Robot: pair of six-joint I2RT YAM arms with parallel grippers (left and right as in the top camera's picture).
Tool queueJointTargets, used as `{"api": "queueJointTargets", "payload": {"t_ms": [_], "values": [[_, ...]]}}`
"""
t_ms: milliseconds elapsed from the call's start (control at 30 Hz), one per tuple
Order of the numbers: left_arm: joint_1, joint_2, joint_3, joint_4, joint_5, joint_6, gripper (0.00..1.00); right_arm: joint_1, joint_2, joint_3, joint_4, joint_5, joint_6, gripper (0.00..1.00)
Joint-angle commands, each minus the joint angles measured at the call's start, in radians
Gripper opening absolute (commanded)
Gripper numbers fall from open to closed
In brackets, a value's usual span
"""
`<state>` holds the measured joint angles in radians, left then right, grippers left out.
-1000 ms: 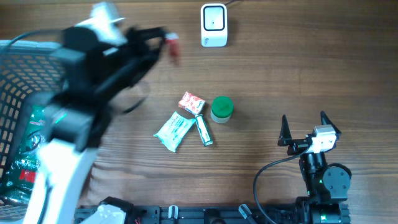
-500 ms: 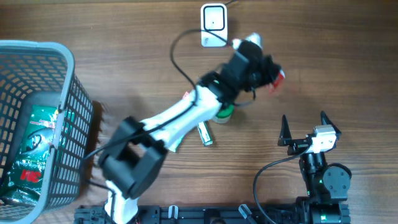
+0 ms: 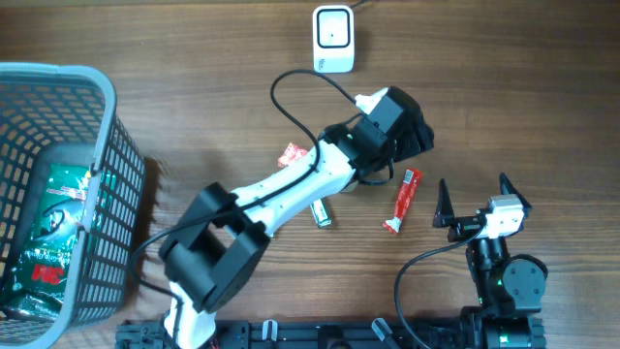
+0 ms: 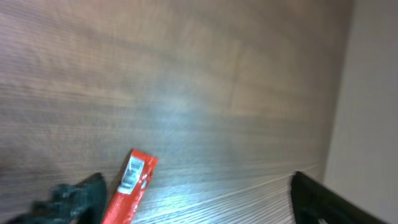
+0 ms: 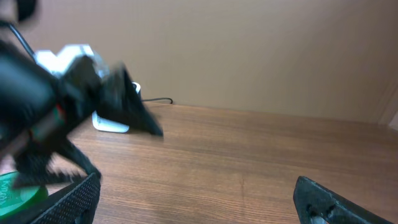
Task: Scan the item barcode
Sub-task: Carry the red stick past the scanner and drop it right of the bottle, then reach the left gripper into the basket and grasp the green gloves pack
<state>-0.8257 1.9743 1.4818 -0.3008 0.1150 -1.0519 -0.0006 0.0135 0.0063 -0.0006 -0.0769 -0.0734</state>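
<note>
A red stick packet [image 3: 402,201] lies flat on the wooden table, right of centre, apart from any finger. In the left wrist view the same packet [image 4: 130,186] shows a white barcode label and rests just inside the left finger. My left gripper [image 3: 418,143] hovers above and slightly behind it, open and holding nothing. The white scanner [image 3: 332,39] stands at the back centre. Near the front right, my right gripper [image 3: 475,202] stands open and empty. The right wrist view catches the blurred left gripper [image 5: 93,93] in front of the scanner [image 5: 112,121].
A grey wire basket [image 3: 97,126] at the left holds a green packet [image 3: 53,228]. A red-and-white packet [image 3: 294,153] and a green stick [image 3: 321,213] lie beside the left arm, which crosses the table's middle. A green lid [image 5: 15,190] shows at the right wrist view's left edge.
The left arm swung from near the basket across to the right with the red packet. Its jaws then opened, and the packet now lies on the table.
</note>
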Motion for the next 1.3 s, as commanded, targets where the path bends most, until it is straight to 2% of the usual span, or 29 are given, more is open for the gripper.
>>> {"api": "queueJointTargets", "payload": {"t_ms": [0, 100, 133, 233, 367, 500, 600, 700, 733, 867, 967, 1100, 1267], "values": [[0.052, -0.181, 0.005, -0.024, -0.119, 0.124, 0.93, 0.004, -0.006, -0.001, 0.003, 0.01, -0.006, 1.0], [0.136, -0.332, 0.005, -0.104, -0.219, 0.159, 0.99, 0.004, -0.006, -0.001, 0.003, 0.01, -0.006, 1.0], [0.179, -0.391, 0.005, -0.126, -0.222, 0.214, 1.0, 0.004, -0.006, -0.001, 0.003, 0.01, -0.005, 1.0], [0.286, -0.51, 0.005, -0.19, -0.222, 0.265, 1.0, 0.004, -0.006, -0.001, 0.003, 0.01, -0.005, 1.0], [0.533, -0.681, 0.005, -0.326, -0.299, 0.294, 1.0, 0.004, -0.006, -0.001, 0.003, 0.01, -0.005, 1.0], [0.785, -0.776, 0.005, -0.428, -0.319, 0.269, 1.0, 0.004, -0.006, -0.001, 0.003, 0.01, -0.006, 1.0], [0.995, -0.803, 0.005, -0.544, -0.331, 0.101, 1.0, 0.004, -0.006, -0.001, 0.003, 0.01, -0.005, 1.0], [1.258, -0.786, 0.005, -0.759, -0.333, -0.24, 1.0, 0.004, -0.006, -0.001, 0.003, 0.01, -0.005, 1.0], [1.324, -0.774, 0.005, -0.8, -0.333, -0.303, 1.0, 0.004, -0.006, -0.001, 0.003, 0.01, -0.005, 1.0], [1.499, -0.703, 0.003, -0.878, -0.329, -0.373, 1.0, 0.004, -0.006, -0.001, 0.003, 0.01, -0.006, 1.0], [1.551, -0.618, 0.003, -0.928, -0.329, -0.389, 1.0, 0.004, -0.006, -0.001, 0.003, 0.01, -0.006, 1.0], [1.562, -0.46, -0.056, -0.946, -0.32, -0.546, 1.0, 0.004, -0.006, -0.001, 0.003, 0.01, -0.006, 1.0], [1.562, -0.361, -0.165, -0.914, -0.296, -0.688, 1.0, 0.004, -0.006, -0.001, 0.003, 0.01, -0.005, 1.0]]}}
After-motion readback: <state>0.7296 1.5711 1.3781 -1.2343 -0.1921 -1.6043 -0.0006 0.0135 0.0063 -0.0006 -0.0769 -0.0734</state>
